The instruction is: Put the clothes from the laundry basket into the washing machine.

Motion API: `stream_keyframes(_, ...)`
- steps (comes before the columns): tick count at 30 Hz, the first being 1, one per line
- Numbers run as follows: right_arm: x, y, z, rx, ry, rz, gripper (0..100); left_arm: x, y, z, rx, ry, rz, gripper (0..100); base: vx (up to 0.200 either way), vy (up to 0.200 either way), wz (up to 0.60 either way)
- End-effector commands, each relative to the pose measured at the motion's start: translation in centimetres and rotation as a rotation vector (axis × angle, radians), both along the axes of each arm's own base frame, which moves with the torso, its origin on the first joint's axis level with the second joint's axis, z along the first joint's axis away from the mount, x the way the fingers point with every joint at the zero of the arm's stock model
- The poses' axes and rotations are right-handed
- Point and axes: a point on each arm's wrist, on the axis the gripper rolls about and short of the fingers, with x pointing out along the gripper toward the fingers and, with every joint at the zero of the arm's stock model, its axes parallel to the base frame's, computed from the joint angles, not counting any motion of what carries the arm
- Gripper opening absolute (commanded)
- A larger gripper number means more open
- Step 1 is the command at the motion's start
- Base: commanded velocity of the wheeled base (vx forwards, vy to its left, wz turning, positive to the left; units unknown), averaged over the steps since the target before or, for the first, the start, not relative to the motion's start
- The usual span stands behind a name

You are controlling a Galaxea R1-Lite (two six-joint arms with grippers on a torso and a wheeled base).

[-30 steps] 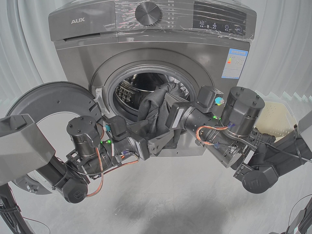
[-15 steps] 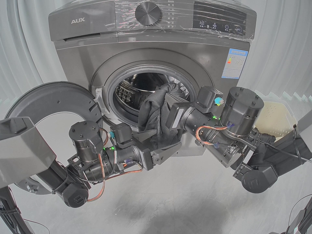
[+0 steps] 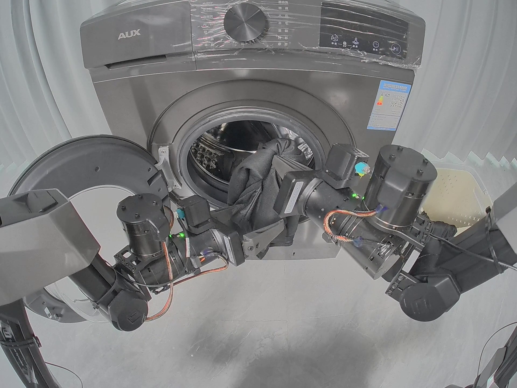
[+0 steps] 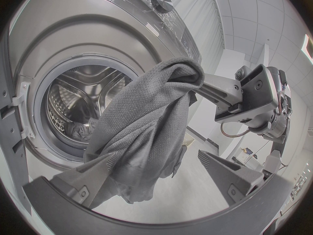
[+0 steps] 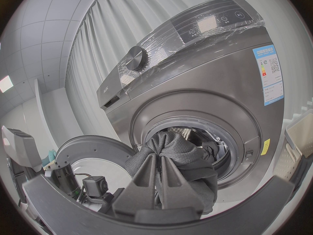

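Observation:
A dark grey garment (image 3: 257, 185) hangs in front of the washing machine's round opening (image 3: 215, 146). My right gripper (image 5: 158, 157) is shut on the garment's bunched top (image 5: 172, 146), level with the opening's right side. My left gripper (image 3: 263, 217) stands open just below. The garment's lower folds (image 4: 143, 137) hang between its fingers and lie over one finger (image 4: 94, 168). Another dark piece of clothing (image 4: 76, 131) lies inside the steel drum (image 4: 81, 88). The white laundry basket (image 3: 464, 189) stands on the floor to the machine's right.
The machine's round door (image 3: 89, 163) is swung open to the left, close behind my left arm. Pale curtains hang behind the machine. Bare grey floor (image 3: 269, 319) lies in front of it.
My left gripper dipped and shifted right, then came back up and left under the garment. The right gripper and the garment have hardly moved.

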Motion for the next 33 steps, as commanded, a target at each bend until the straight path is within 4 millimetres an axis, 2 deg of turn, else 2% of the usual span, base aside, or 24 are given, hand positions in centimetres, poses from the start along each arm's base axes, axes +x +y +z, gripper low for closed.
stream_keyframes(1,-0.1,0.1,0.0,0.0,0.0,0.004,0,0.1,0.1,-0.1,0.001,0.001,0.001,100,0.0,0.0,0.0)
stream_keyframes(14,0.1,0.4,-0.3,-0.005,0.004,0.007,0,-0.4,-2.1,-0.1,-0.01,-0.003,-0.062,100,0.0,0.0,0.0)
stream_keyframes(22,0.1,0.4,-0.3,-0.005,0.004,0.007,0,1.1,-3.2,-1.9,0.004,0.011,-0.016,100,0.0,0.0,0.0)
stream_keyframes(29,0.0,0.4,-0.4,-0.006,0.007,0.007,0,1.8,-3.3,-1.5,-0.007,-0.004,0.049,100,0.0,0.0,0.0)
stream_keyframes(30,0.0,0.4,-0.4,-0.006,0.007,0.007,0,1.8,-3.3,-1.5,-0.008,-0.003,0.052,0,0.0,0.0,0.0)
stream_keyframes(33,0.1,0.4,-0.5,-0.006,0.007,0.007,0,1.7,-3.3,-1.3,-0.011,-0.008,0.052,0,0.0,0.0,0.0)
